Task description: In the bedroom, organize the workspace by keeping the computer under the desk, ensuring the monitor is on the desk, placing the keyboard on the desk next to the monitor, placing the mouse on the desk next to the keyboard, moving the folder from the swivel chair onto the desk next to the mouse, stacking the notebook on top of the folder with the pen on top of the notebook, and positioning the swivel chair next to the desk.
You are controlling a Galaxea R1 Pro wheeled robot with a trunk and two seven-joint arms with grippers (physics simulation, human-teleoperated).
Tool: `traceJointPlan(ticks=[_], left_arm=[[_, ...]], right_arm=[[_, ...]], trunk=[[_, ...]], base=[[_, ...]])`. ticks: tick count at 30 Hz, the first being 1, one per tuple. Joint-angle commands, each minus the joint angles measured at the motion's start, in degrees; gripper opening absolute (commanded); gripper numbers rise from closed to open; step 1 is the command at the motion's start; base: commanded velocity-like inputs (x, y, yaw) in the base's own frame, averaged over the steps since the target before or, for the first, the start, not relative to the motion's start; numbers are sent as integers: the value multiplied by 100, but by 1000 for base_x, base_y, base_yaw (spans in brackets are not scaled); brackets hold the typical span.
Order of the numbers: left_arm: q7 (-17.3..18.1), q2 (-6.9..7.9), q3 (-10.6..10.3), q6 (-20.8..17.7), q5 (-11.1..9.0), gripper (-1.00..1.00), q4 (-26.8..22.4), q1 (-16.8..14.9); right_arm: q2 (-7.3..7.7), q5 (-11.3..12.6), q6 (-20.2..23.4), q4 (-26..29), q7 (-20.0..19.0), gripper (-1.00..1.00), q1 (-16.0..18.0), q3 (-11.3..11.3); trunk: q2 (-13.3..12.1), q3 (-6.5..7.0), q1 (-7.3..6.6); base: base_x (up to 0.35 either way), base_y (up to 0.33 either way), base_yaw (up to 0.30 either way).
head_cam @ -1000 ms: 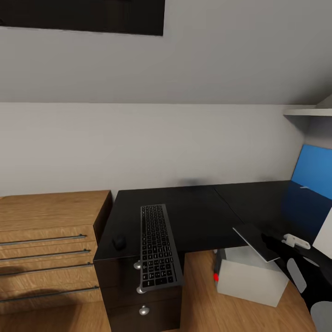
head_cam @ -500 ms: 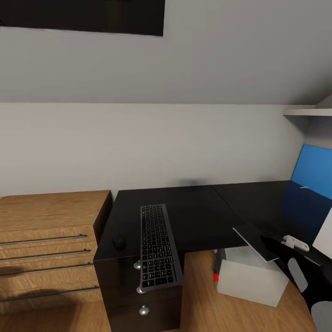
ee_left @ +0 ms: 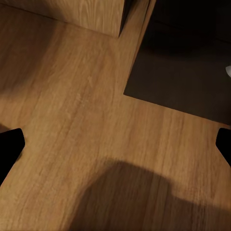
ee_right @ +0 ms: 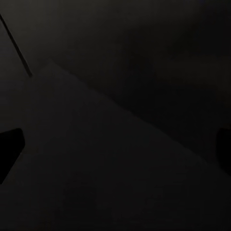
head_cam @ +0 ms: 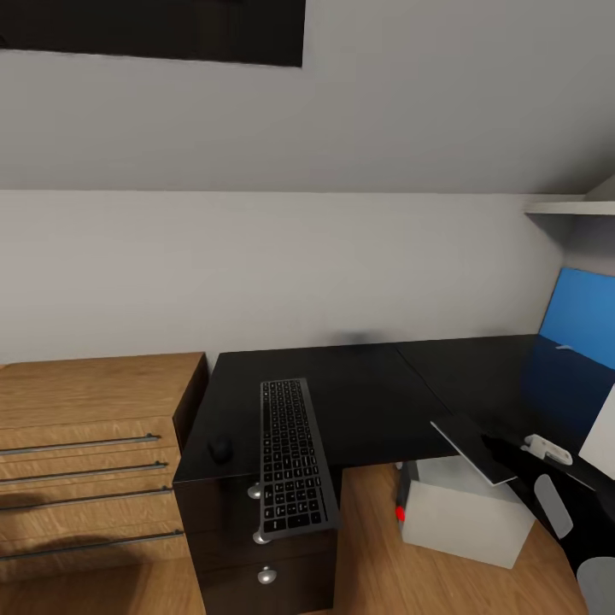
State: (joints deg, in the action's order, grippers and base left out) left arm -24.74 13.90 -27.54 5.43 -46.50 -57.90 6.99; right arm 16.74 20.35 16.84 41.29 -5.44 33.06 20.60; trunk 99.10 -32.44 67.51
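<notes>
Notebook is lying tilted at the tabletop edge over the computer; right hand is touching it, its grip too dark to judge. Left hand's fingertips are spread above the floor.

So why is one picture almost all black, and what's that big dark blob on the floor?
The right wrist view is nearly black because it looks closely at the matte black desk, with a faint flat grey panel barely standing out. In the left wrist view, the blob is a soft shadow on the well-lit wood floor. The head view is bright and sharp; the keyboard reads clearly.
</notes>
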Motion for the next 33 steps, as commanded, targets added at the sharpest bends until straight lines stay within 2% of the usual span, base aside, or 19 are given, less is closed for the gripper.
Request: traceJointPlan(ticks=[1,14,22,33], left_arm=[[-29,8,-27,45,-61,100,-8,-4],[-14,16,-24,45,-69,100,21,-4],[-14,17,-24,45,-70,100,24,-4],[-14,17,-27,45,-68,100,24,-4]], right_arm=[[-4,48,41,-150,-27,100,-1,15],[-4,57,96,-147,-27,100,-1,15],[-4,57,99,-147,-27,100,0,15],[-4,57,92,-145,-27,100,0,15]], trunk=[[2,-6,0],[2,-6,0],[2,-6,0],[2,-6,0]], base=[[0,0,0],[-2,2,0],[-130,114,0],[-22,19,0]])
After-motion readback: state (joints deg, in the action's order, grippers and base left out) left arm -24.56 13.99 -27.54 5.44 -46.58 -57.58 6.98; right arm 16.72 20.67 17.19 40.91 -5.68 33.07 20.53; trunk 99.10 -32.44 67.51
